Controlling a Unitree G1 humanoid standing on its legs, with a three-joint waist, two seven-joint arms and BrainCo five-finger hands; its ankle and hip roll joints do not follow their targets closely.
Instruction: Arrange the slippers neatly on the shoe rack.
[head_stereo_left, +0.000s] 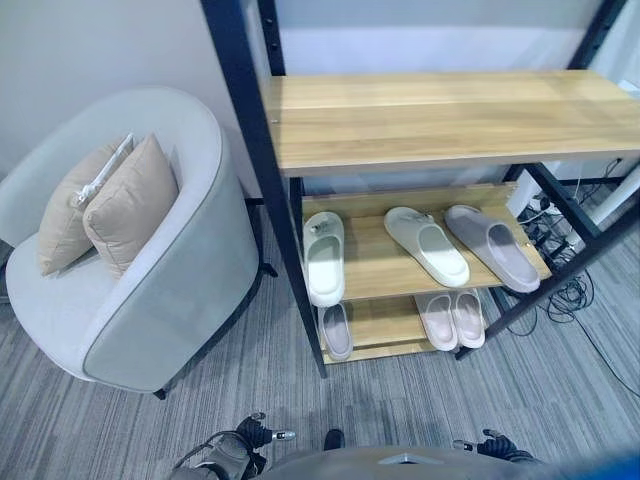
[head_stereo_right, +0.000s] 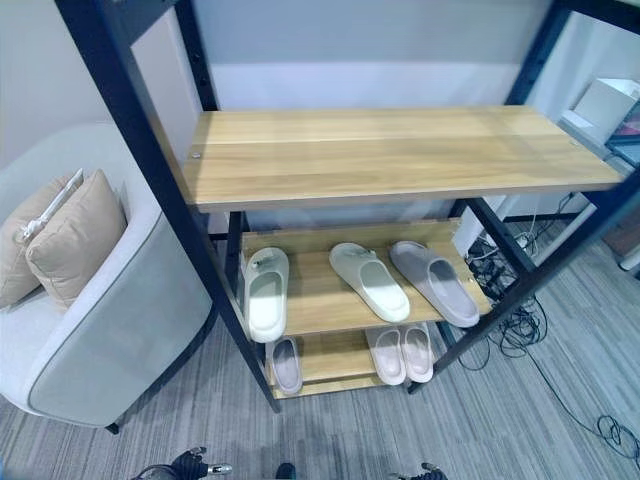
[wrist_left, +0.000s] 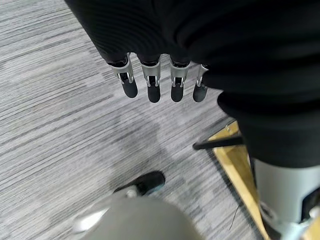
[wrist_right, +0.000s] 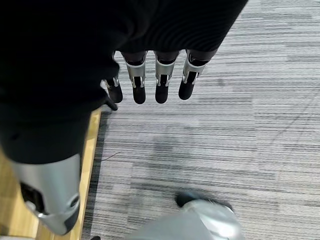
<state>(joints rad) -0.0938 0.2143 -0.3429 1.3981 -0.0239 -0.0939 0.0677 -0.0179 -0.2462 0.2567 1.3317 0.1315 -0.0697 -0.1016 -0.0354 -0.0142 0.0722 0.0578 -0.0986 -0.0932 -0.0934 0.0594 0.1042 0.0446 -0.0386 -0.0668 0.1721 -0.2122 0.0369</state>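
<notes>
The shoe rack (head_stereo_left: 255, 150) has a black frame and wooden shelves. On its middle shelf lie a white slipper (head_stereo_left: 324, 257) at the left, a pale slipper (head_stereo_left: 427, 245) and a grey slipper (head_stereo_left: 492, 247), the last two angled. The bottom shelf holds a small grey slipper (head_stereo_left: 336, 331) at the left and a pink pair (head_stereo_left: 451, 319) at the right. My left hand (wrist_left: 153, 82) hangs over the carpet, fingers straight and holding nothing. So does my right hand (wrist_right: 160, 82). Both hands (head_stereo_left: 235, 450) (head_stereo_left: 495, 447) show low in the left eye view, well short of the rack.
A light grey armchair (head_stereo_left: 150, 290) with two beige cushions (head_stereo_left: 125, 205) stands close against the rack's left post. Loose cables (head_stereo_left: 570, 290) lie on the floor behind the rack at the right. The wide top shelf (head_stereo_left: 440, 115) is bare wood.
</notes>
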